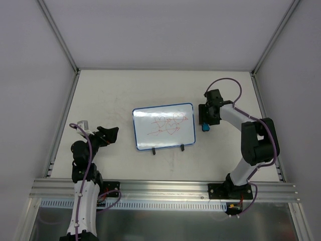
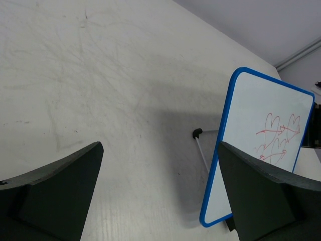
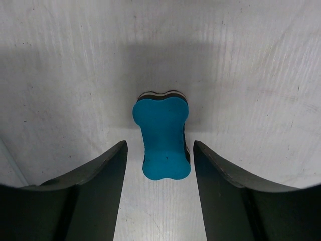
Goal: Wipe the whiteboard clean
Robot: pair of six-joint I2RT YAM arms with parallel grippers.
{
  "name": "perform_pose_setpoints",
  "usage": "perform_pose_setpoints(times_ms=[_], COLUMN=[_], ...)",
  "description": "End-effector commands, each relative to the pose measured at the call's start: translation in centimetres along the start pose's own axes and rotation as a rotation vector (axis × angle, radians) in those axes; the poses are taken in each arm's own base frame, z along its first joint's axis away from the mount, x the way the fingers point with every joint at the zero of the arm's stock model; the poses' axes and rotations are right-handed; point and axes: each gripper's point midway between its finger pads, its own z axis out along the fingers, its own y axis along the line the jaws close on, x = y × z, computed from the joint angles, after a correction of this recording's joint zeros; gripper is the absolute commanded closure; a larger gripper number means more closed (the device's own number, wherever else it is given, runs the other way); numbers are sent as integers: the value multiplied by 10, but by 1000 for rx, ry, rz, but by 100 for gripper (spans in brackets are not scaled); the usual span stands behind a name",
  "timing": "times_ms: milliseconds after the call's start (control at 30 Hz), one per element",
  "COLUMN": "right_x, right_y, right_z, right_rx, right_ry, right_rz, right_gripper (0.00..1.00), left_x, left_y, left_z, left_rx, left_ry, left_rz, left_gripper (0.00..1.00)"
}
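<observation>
Whiteboard point(image 1: 163, 126) w/ red scribbles stood mid-counter; R fingers point(image 3: 100, 181) spread either side of blue eraser point(image 3: 163, 140) nr right edge, not gripping; L fingers point(image 2: 60, 175) spread, nr left edge

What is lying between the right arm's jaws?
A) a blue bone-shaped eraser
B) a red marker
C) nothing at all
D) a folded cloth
A: the right wrist view shows a blue bone-shaped eraser lying between the right arm's jaws, which stand open on either side of it.
</observation>
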Motion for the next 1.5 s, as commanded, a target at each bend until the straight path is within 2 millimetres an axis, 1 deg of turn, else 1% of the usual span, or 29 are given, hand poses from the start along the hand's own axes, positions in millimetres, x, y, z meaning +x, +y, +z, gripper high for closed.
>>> perform_pose_setpoints(times_ms=[0,100,267,367,467,500,600,767,800,867,900,933,1000,1033,1100,1133,1167,1200,1233,1267,1300,1333,1367,1400,1433,1467], right_x=[-18,-18,-13,-11,-11,-12,-12,-13,-15,-16,-20,-20,-24,-27,-29,-32,-30,-30,-29,-29,-28,-27,-27,-25,-24,-23], right_y=[8,8,6,6,5,4,4,1,1,1,1,-1,-4,-7,-10,-10,-9,-7,-7,-4,-4,-4,-2,-2,-2,-1], right_z=[-2,1,6,7,7,8,8,4,0,-7,-15,-20,-32,-43,-54,-65,-68,-73,-77,-84,-87,-90,-97,-98,-100,-101], right_rx=[-25,-23,-11,-7,0,4,8,17,16,16,15,19,29,32,35,29,18,5,-5,-22,-31,-36,-50,-54,-61,-63], right_ry=[-38,-30,-13,-9,-7,-8,-7,-20,-32,-43,-65,-66,-89,-108,-131,-157,-163,-173,-181,-196,-200,-202,-218,-219,-222,-225], right_rz=[-25,-24,-26,-27,-27,-27,-26,-17,-17,-15,-15,-17,-17,-9,6,16,22,34,39,42,44,48,46,46,44,44], right_gripper=[42,47,47,52,60,67,79,80,81,81,82,82,82,82,82,82,82,82,82,82,82,82,82,82,82,82], left_x=[-4,-4,-2,-2,-1,0,0,2,0,1,-2,1,-1,-1,-4,-6,-7,-8,-5,-10,-12,-6,-16,-12,-5,-8], left_y=[-13,-12,-10,-11,-14,-13,-18,-21,-26,-27,-32,-31,-37,-40,-47,-48,-52,-52,-50,-61,-62,-61,-71,-79,-76,-80], left_z=[0,1,2,2,3,4,5,7,7,9,9,10,12,14,16,19,19,20,22,19,19,21,21,17,20,21], left_rx=[74,71,63,69,82,81,109,132,161,171,197,198,229,251,286,301,328,338,345,411,432,445,504,562,571,596], left_ry=[-20,-17,-4,-5,2,13,23,38,32,44,33,45,49,64,68,70,80,81,101,92,91,127,107,143,182,193], left_rz=[39,34,27,27,21,15,20,16,24,14,21,10,5,2,-5,-4,-5,-6,-21,-6,-7,-32,-18,-20,-59,-90], left_gripper=[1,1,1,1,1,1,1,1,1,1,1,1,1,1,1,1,1,1,1,1,1,1,1,1,1,1])
